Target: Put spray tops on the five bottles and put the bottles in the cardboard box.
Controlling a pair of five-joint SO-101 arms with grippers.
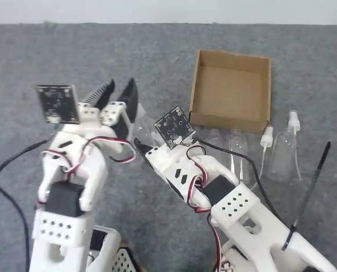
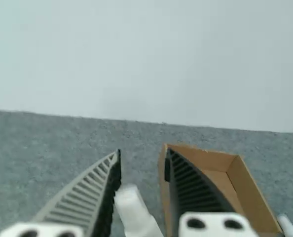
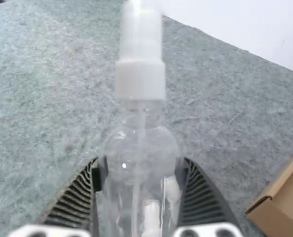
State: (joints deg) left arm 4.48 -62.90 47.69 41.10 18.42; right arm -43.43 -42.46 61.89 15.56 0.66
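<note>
Snugly between ribbed jaws, clear bottle (image 3: 139, 163)

Robot lab test bench: grey carpet-covered table (image 1: 157, 51), plain white wall (image 2: 146, 49), loose black cable (image 1: 9, 160).

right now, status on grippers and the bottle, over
Right gripper shut on clear plastic bottle with white spray top. Left gripper open, close beside. More clear bottles stand before brown cardboard box, box empty.
</note>
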